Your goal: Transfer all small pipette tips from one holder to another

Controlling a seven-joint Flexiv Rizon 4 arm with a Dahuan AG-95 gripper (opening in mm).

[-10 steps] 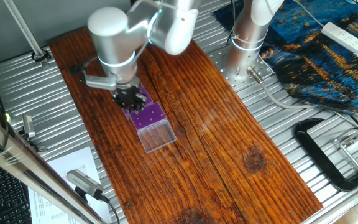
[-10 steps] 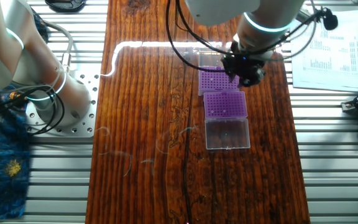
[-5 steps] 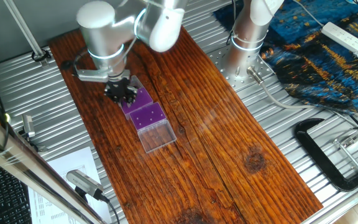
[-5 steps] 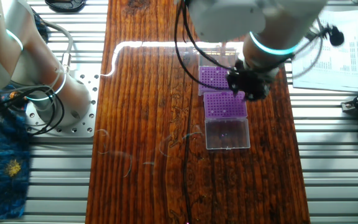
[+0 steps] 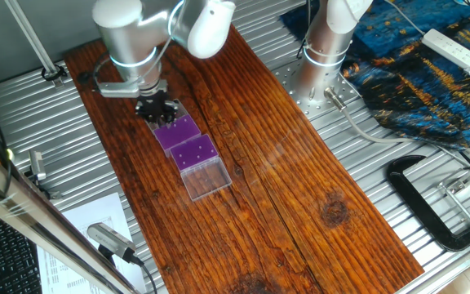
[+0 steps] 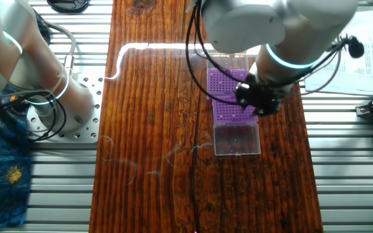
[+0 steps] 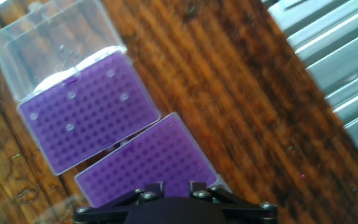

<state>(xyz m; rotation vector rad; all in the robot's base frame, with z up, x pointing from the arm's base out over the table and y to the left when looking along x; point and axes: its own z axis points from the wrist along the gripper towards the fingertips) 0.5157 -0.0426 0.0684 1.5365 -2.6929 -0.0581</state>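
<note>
Two purple racks lie end to end on the wooden table. The rack beside its clear open lid (image 7: 55, 43) holds several small pipette tips (image 7: 71, 95), seen as white dots; this rack shows in every view (image 5: 196, 152) (image 6: 228, 111) (image 7: 86, 121). The other rack (image 7: 151, 162) (image 5: 176, 131) (image 6: 225, 81) shows no tips. My gripper (image 7: 173, 190) (image 5: 155, 110) (image 6: 258, 98) hovers well above the tipless rack. Its fingers (image 7: 148, 190) stand a little apart with only purple rack seen between them. The hand partly hides the tip-bearing rack in the overhead fixed view.
The clear lid (image 5: 206, 180) (image 6: 237, 139) lies flat past the racks. The table's ribbed metal edge (image 7: 340, 56) runs close beside them. Papers (image 6: 345, 52) and a black clamp (image 5: 431, 204) lie off the wood. A second arm's base (image 5: 321, 57) stands at the far side.
My gripper has moved level toward the tipless rack's end. The racks and lid have not moved.
</note>
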